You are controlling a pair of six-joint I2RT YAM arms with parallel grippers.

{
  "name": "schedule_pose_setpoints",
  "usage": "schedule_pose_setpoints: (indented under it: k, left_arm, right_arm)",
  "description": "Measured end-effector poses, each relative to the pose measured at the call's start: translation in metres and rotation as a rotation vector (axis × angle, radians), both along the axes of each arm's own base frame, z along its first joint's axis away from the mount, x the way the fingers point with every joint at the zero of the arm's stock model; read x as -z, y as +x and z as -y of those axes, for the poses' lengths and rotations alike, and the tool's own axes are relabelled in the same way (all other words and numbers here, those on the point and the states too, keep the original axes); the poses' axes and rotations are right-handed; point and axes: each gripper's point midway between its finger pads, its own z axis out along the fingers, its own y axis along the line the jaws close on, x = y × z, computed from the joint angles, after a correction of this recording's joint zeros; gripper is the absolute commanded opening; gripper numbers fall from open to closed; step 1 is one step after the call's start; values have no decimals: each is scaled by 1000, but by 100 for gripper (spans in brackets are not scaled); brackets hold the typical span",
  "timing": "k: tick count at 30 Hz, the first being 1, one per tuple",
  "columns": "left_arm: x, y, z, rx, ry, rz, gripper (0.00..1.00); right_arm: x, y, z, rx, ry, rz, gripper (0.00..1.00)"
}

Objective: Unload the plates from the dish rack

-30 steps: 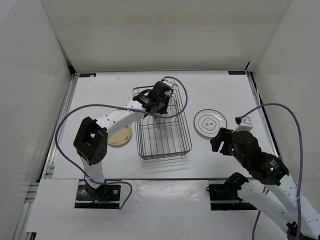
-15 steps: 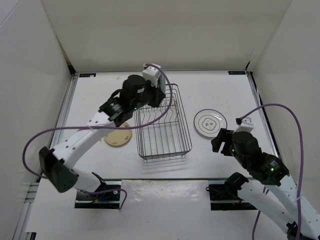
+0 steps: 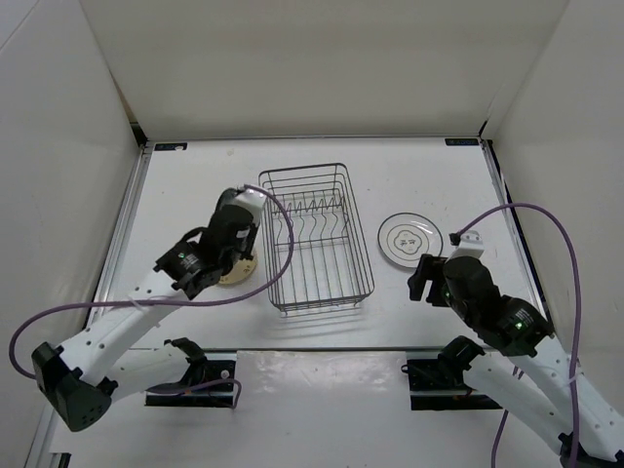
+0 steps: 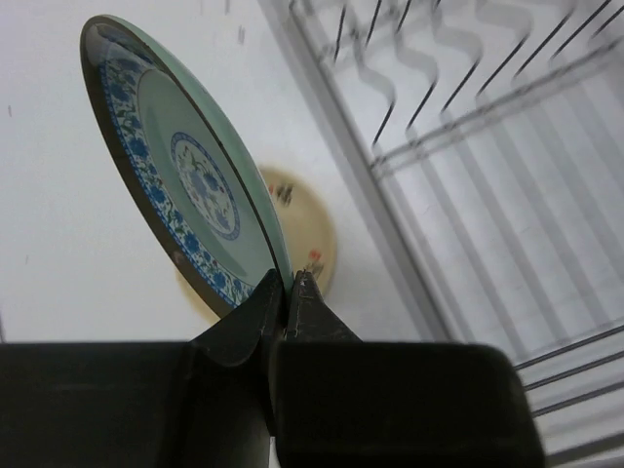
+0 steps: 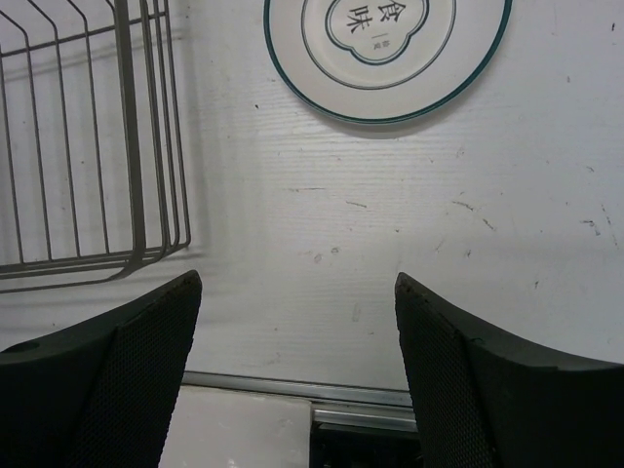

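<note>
Left of the rectangular dish rack point(image 3: 312, 255) of thin dark metal wire, above the white bench point(image 3: 195, 185): left end effector point(image 4: 286, 283), clenched on the rim of a small round blue-patterned plate point(image 4: 180, 185) with a pale green centre and a dark edge. Grips it between two black fingers point(image 4: 234, 331), one on each face. Holds it on edge and tilted, clear of the bench, patterned face showing in the left wrist view. Beneath and beyond the held plate, flat on the bench: a small round cream-yellow plate point(image 4: 304, 229) with tiny flower marks, partly hidden by the blue-patterned plate. From above, lies just beside the rack's near-left corner, half covered by the left arm.

At mid-bench: the dish rack itself, set lengthwise near to far, with upright divider prongs in its far half. All three plates outside it.

Right of the rack and apart from it, flat on the bench: a small round white plate point(image 3: 409, 238) with thin dark green rings and dark characters inside a lobed centre outline. Just near of that plate: right end effector point(image 5: 297, 283), released, with black textured fingers point(image 5: 117, 361) spread wide over bare bench. Holds nothing. Hangs between the white plate on the far side and the bench's near edge, with the rack's near-right corner off to its left.
</note>
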Motion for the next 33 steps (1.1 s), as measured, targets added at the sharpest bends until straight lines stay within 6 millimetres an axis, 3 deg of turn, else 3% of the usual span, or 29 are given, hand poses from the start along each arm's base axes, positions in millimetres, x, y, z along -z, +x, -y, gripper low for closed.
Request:
schedule_pose_setpoints:
  k: [3,5,14,17,24,25,28,33]
  left_arm:
    - [63,-11,-22,-57,128,-119,0]
    - [85,-14,-30,-88,181,-163,0]
    - [145,-3,-45,-214,313,-244,0]
    - [158,-2,-45,-237,328,-273,5]
    - [163,-1,-43,-278,314,-291,53]
    - [161,0,-41,-280,302,-291,67]
    - [155,3,-36,-282,276,-285,88]
    - [131,3,-30,-275,241,-266,99]
  right_arm:
    - [8,0,-4,-13,-11,-31,83]
    - [11,-1,-5,-22,-13,-46,83]
    - [9,-4,-8,-41,4,-42,84]
    - [9,-6,-6,-43,3,-37,84]
    - [11,-9,0,-42,-20,-41,87]
    - [11,-9,0,-41,-20,-40,87]
    - [11,-9,1,-38,-23,-39,90]
    - [12,-8,2,-34,-34,-42,90]
